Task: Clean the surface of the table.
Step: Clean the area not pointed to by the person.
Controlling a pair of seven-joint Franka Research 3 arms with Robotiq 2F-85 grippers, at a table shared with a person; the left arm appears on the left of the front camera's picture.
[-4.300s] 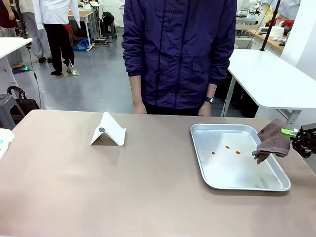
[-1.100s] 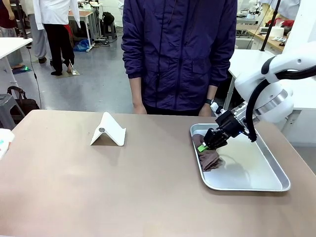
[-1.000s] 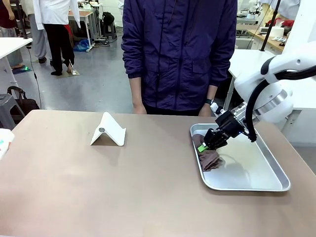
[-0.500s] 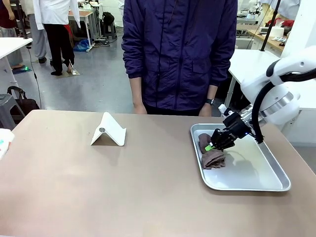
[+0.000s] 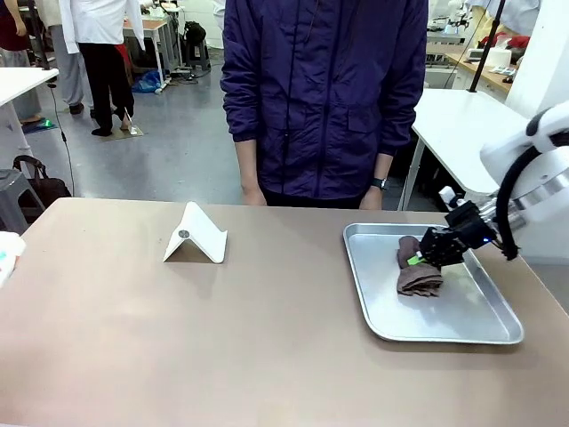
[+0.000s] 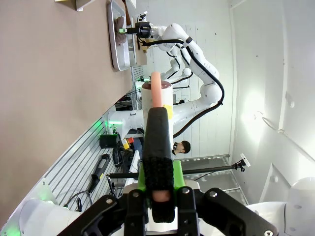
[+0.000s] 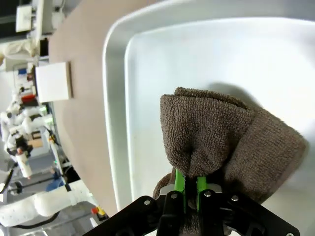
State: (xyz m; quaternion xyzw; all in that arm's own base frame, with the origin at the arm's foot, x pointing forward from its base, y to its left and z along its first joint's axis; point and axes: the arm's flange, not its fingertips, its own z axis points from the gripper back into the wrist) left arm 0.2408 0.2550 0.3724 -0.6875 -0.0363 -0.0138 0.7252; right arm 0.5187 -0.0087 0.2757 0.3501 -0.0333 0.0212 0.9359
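Your right gripper is pinched tight on a brown cloth. In the right wrist view, the green pads of this gripper squeeze a fold of the cloth. The cloth is fuzzy like a towel and bunched into a soft lump. Your left gripper has its two black fingers pressed flat together. In the left wrist view, the brown table top is off at ten o'clock.

The table is wide, flat and smooth. It is a dull brown-beige and fills the near part of the front view.

From the table's middle, look to about three o'clock. There you see the tray sitting on the table. It is shiny silver metal, a rectangle with round corners and a low raised rim. The cloth lies inside it, toward the far end.

At about ten o'clock stands a white stand. It is a thin sheet bent like a little tent, with a small dark round dot on its front.

At twelve o'clock, past the far edge, a person stands in a dark purple jacket. There is a watch on one wrist.

At two o'clock, farther back, is a white table with a smooth top.
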